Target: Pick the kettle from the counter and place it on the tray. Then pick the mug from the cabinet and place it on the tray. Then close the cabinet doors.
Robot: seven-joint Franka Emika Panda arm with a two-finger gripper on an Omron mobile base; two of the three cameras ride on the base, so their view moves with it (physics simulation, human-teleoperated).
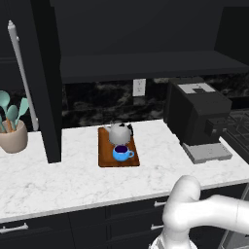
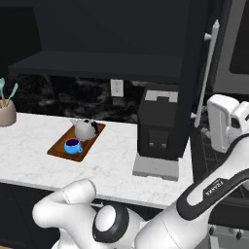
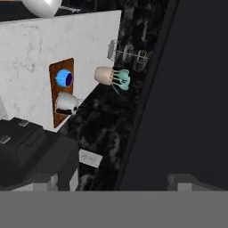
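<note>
Two jobs look done, and one is left for you. The kettle (image 1: pixel 119 132) sits on the tray (image 1: pixel 103 158), and the mug (image 1: pixel 121 153) sits on the tray too, just in front of the kettle. The tray lies flat on the white worktop (image 1: pixel 73 175), between the pot of spoons (image 1: pixel 13 136) and the coffee machine (image 1: pixel 198 116).

The doors are what is left. The left door (image 1: pixel 46 82) stands wide open, with its edge toward you. The right door (image 2: pixel 197 73) is open too, and its long silver handle (image 2: pixel 208 73) stands just left of the white hand of the arm in the right base view. The shelf (image 1: pixel 146 63) inside is bare.

The end effector (image 3: pixel 115 180) has its two tips (image 3: pixel 180 180) set wide apart, and it holds nothing. It looks past the dark door panel toward the tray, far off.

I think you go for the right door next, since the hand is near it.
</note>
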